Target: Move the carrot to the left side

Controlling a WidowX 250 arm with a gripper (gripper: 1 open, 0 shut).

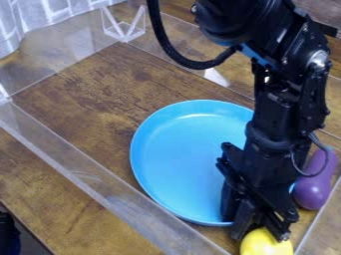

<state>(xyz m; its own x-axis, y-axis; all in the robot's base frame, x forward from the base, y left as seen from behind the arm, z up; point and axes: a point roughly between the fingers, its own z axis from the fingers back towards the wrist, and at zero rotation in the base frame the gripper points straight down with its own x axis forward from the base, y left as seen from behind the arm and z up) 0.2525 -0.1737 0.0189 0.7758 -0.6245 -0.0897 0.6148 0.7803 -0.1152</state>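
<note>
No carrot is visible; the hand points down at the blue plate's near right rim, its spread unreadable.

Plate on table; eggplant right; lemon front-right.

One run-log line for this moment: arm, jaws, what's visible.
arm: gripper pointing down at plate's near-right rim | jaws: state unclear | blue plate: bare | purple eggplant: right of plate | yellow object: below gripper | carrot: not visible
</note>
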